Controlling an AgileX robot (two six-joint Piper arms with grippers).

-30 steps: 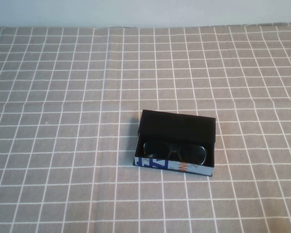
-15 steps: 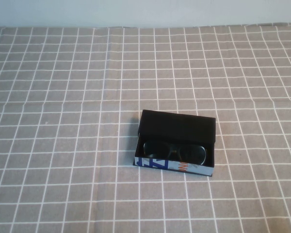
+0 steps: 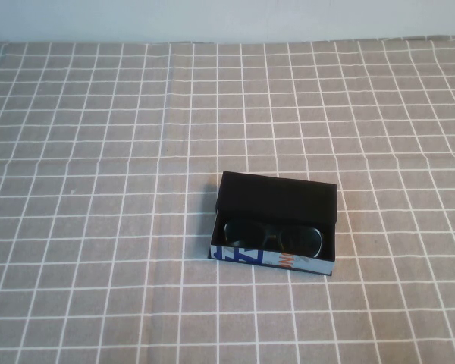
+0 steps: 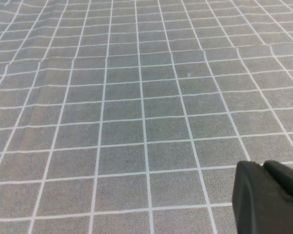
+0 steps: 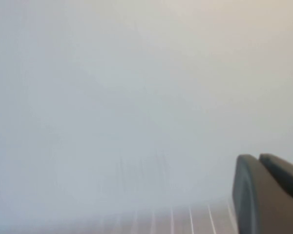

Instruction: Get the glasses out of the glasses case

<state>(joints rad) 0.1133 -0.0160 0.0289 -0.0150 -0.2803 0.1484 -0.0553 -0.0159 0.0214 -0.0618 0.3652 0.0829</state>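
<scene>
Left pincer (image 4: 271,197) and right pincer (image 5: 268,192) seemingly together, off-table; glasses (image 3: 274,236) lengthwise left-right inside open glasses case (image 3: 277,224).

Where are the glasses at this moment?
In the high view, the glasses lie inside the open glasses case, just right of the table's middle. The left gripper and right gripper show only in their wrist views, away from it.

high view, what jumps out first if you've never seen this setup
The open glasses case stands alone on the grey checked tablecloth, right of centre, black flap up at the back, light blue printed front facing the robot. The black glasses lie inside. Neither arm shows there; the left gripper and right gripper edge only their wrist views.
</scene>
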